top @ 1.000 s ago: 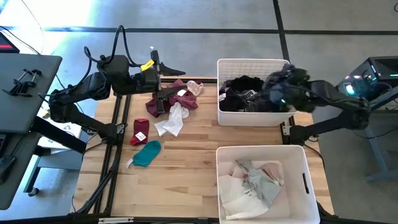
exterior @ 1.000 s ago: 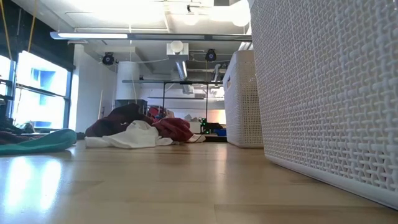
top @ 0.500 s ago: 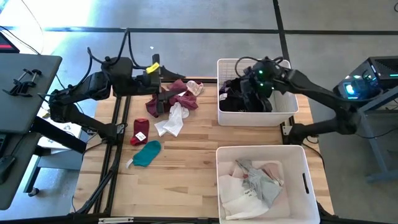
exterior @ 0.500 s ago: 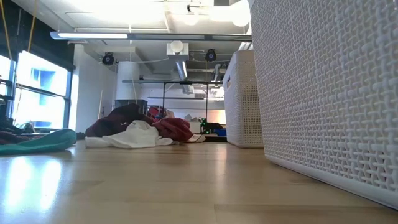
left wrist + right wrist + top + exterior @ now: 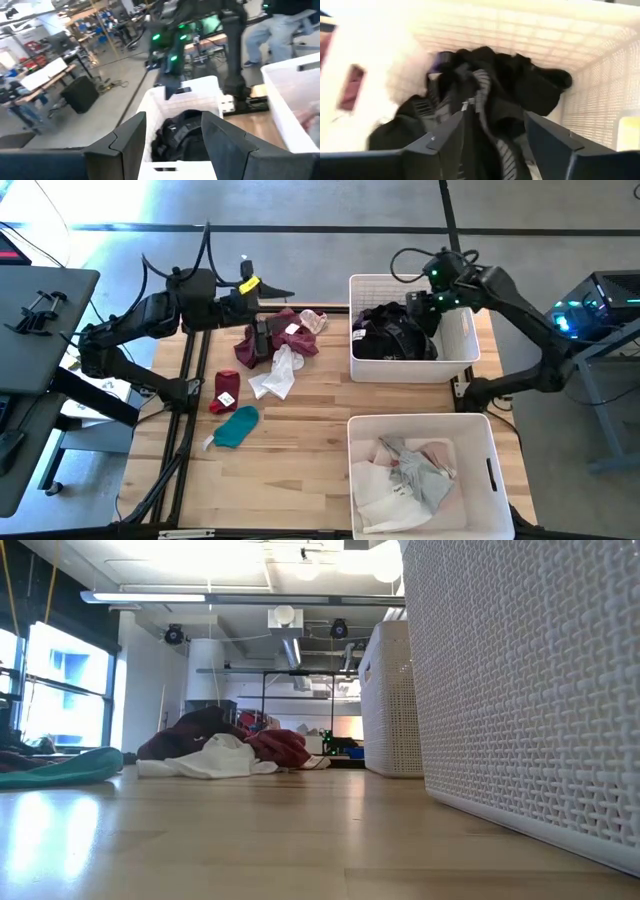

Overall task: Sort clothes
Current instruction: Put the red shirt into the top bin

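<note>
The clothes on the table lie in a heap at the far left: maroon (image 5: 272, 340), white (image 5: 276, 374) and pink (image 5: 313, 320) pieces. Nearer lie a red piece with a white tag (image 5: 225, 392) and a teal one (image 5: 237, 427). The low view shows the heap (image 5: 225, 750) and the teal piece (image 5: 60, 768). Dark clothes (image 5: 392, 335) fill the far white bin (image 5: 463, 340); light ones (image 5: 405, 475) lie in the near bin (image 5: 490, 442). My right gripper (image 5: 425, 305) (image 5: 495, 135) hangs open over the dark clothes (image 5: 490, 100), nothing between its fingers. My left gripper (image 5: 272, 292) (image 5: 172, 145) is open above the heap's far edge.
The two white bins take up the table's right half; in the low view their lattice walls (image 5: 530, 690) (image 5: 390, 700) block the right side. Bare wood (image 5: 300, 470) lies between the teal piece and the near bin. A person's legs (image 5: 280, 30) stand beyond the table.
My right gripper has swung from the far bin's right rim toward the table's left, over the bin, turning and tipping further down. The dark garment it carried now lies on the dark clothes in the bin. The clothes on the table have not moved.
</note>
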`<state>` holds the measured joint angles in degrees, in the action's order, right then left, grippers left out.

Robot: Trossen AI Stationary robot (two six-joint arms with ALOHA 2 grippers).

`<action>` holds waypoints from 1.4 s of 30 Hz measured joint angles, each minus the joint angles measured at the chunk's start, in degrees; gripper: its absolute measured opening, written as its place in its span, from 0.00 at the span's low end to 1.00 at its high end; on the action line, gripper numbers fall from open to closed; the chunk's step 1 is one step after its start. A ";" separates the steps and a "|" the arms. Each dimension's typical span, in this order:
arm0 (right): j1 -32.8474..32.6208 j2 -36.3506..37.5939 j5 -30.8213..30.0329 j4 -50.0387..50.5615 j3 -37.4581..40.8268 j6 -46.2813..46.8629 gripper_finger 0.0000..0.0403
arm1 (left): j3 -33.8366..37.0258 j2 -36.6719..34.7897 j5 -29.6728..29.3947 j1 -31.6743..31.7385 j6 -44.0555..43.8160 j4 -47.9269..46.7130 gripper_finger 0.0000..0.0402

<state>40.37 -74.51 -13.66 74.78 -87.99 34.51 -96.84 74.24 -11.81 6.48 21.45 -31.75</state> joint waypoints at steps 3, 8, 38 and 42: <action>-4.70 0.03 -0.23 -0.01 -2.71 0.32 0.47 | 0.00 0.00 0.01 2.31 -1.61 -0.09 0.45; -17.30 0.03 -0.61 -4.57 -1.71 3.38 0.47 | 0.99 0.02 0.16 7.46 -2.76 0.00 0.45; -57.86 -6.61 -28.99 -59.98 13.79 9.13 0.47 | 1.55 1.57 10.58 13.54 -18.38 -15.55 0.45; -58.08 -6.61 -29.19 -59.88 13.79 7.64 0.47 | 1.55 0.57 10.02 10.13 -19.91 -16.90 0.45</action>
<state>-17.71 -81.12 -42.85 14.90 -74.19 42.15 -95.29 74.81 -1.79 16.61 1.55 -48.65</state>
